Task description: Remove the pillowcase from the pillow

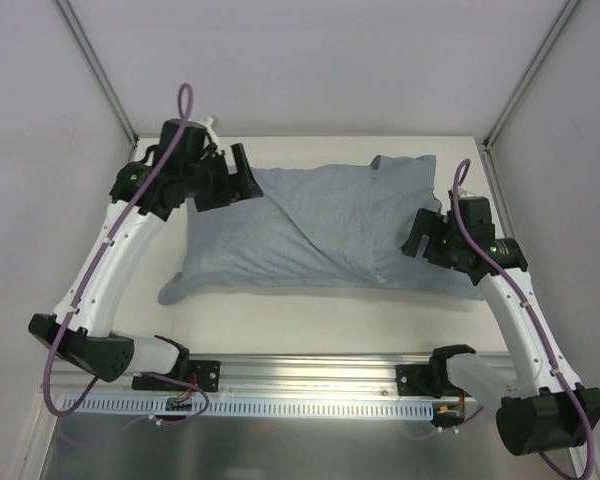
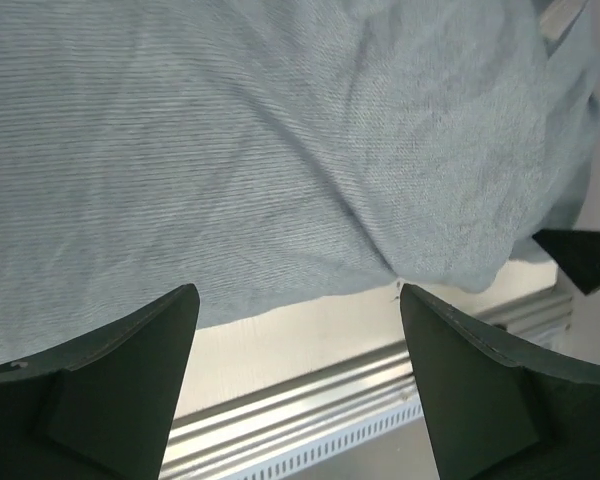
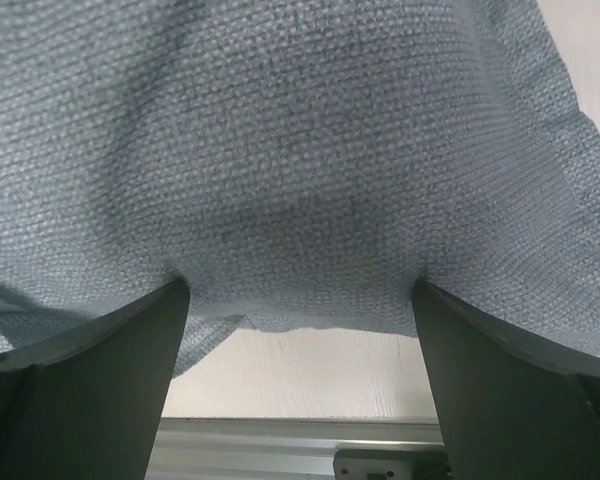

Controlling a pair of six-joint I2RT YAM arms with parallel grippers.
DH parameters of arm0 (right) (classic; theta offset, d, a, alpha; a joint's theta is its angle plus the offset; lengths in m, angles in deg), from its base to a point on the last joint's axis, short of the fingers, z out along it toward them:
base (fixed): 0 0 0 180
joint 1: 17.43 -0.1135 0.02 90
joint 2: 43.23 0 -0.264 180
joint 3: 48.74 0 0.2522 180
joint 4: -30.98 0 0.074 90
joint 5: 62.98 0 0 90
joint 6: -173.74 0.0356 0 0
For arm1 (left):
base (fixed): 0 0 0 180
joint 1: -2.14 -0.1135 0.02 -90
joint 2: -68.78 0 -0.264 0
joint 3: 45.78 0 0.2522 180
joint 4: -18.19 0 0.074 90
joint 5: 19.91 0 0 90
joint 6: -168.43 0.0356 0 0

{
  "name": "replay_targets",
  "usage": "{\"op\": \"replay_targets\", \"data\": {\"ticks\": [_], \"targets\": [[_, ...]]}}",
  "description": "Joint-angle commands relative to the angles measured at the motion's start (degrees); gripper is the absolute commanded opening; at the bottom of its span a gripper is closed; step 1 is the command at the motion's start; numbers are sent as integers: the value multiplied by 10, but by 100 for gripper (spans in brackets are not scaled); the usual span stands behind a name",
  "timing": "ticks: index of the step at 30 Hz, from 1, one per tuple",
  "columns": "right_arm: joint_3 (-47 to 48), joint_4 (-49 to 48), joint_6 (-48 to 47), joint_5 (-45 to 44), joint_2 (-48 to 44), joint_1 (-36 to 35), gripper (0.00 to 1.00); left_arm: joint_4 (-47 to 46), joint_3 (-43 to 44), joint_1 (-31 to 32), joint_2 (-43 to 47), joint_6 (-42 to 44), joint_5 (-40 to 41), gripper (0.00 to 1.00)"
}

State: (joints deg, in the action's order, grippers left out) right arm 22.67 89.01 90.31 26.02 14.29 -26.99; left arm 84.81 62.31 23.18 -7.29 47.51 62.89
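The pillowcase (image 1: 320,225) shows its blue-grey face and lies across the middle of the table, plump and wrinkled. The pillow is hidden inside it; no white cushion shows. My left gripper (image 1: 238,172) is open at the pillowcase's far left corner, high above the fabric. In the left wrist view the gripper (image 2: 297,300) has its jaws wide apart over the pillowcase (image 2: 280,150) and holds nothing. My right gripper (image 1: 418,235) is open at the right end. In the right wrist view the gripper (image 3: 300,290) has both fingertips above the pillowcase (image 3: 300,150), spread over its near edge.
A bare strip of cream table (image 1: 310,310) runs between the pillowcase and the aluminium rail (image 1: 310,375) at the near edge. White walls and grey frame posts (image 1: 95,65) close in the back and sides. A limp corner of the pillowcase (image 1: 175,290) trails at the front left.
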Motion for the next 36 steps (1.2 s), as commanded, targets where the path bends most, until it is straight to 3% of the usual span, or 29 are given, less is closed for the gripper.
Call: {"op": "replay_targets", "data": {"ticks": [1,5,9,11,12,13,14,15,21,25,28,31,36], "targets": [[-42,-49,17,33,-50,2,97,0,43,101,-50,-3,10,83],[-49,-51,5,24,-36,3,90,0,89,181,-128,-8,24,82],[-20,-71,1,-73,11,7,95,0,127,220,-181,-23,18,82],[-5,-87,2,-67,60,9,98,0,134,228,-199,-29,5,83],[-3,-95,4,-35,78,9,94,0,139,229,-205,-30,-3,83],[-5,-103,8,-16,91,9,86,0,140,229,-207,-32,-17,83],[-11,-122,12,31,109,8,29,0,139,231,-207,-32,-19,83],[-22,-130,23,42,111,8,3,0,132,232,-205,-31,-20,83],[-141,-169,92,46,18,-34,1,0,121,242,-191,-23,-9,83],[-179,-126,144,-8,-84,-148,1,0,140,255,-198,-10,-15,83],[-205,-89,187,-26,-172,-192,1,0,141,264,-206,-5,-2,84],[-201,-32,197,-59,-234,-198,1,1,146,281,-225,-1,-2,84],[-169,27,174,-87,-248,-198,1,1,163,309,-278,-6,48,83]]}}
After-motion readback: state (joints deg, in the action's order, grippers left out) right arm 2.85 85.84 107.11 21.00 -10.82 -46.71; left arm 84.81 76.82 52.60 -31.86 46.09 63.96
